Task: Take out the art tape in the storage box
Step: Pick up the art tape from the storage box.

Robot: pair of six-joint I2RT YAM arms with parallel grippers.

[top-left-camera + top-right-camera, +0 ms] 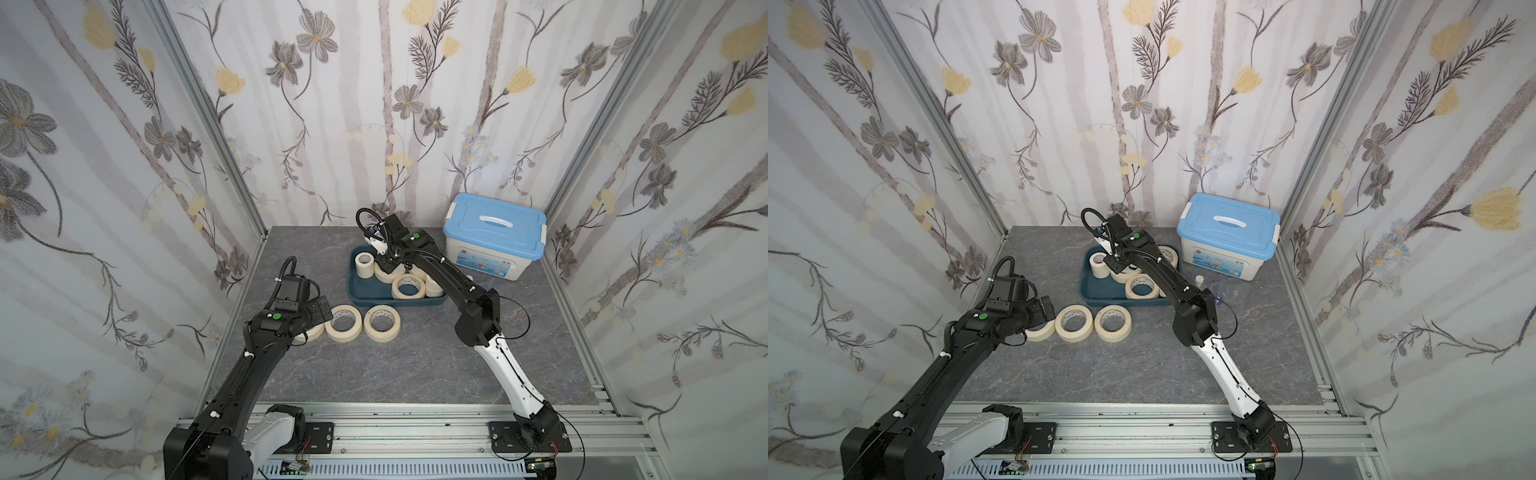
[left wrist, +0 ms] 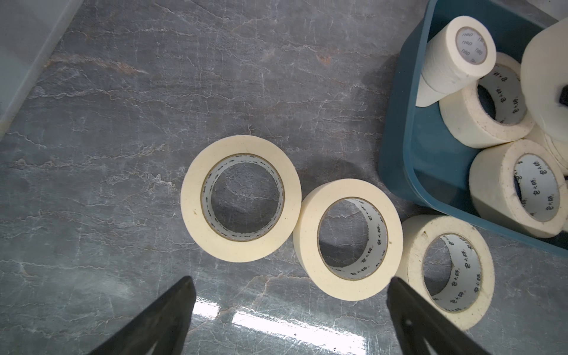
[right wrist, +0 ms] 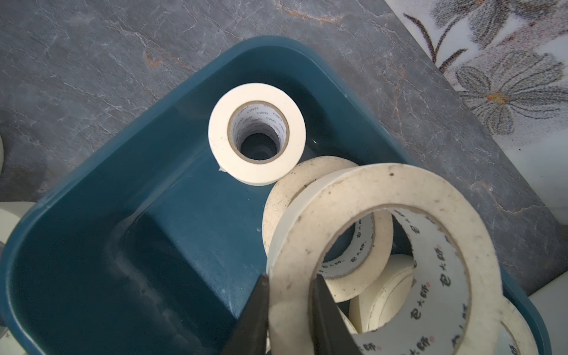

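- Enclosing the cell on three sides, floral wallpaper panels (image 1: 374, 104) stand in aluminium frame posts (image 1: 208, 116).
- The work surface (image 1: 415, 365) is a grey marble-pattern sheet; a slotted aluminium rail (image 1: 415, 432) at its near edge carries both arm bases.
- A white tub with a light-blue lid (image 1: 494, 237) stands in the far right corner.
- The storage box (image 1: 365, 297), dark teal, sits at centre rear, just beside the tub.
- The art tape is split: several rolls remain in the box, and three large rolls (image 1: 343, 323) lie flat in a row on the surface in front of it.
- The right gripper (image 3: 290, 295) is inside the box, jaws clamped on the wall of a large roll (image 3: 384, 246), one finger inside the core.
- The left gripper (image 2: 290, 287) hangs over the row with jaws spread wide, holding nothing.
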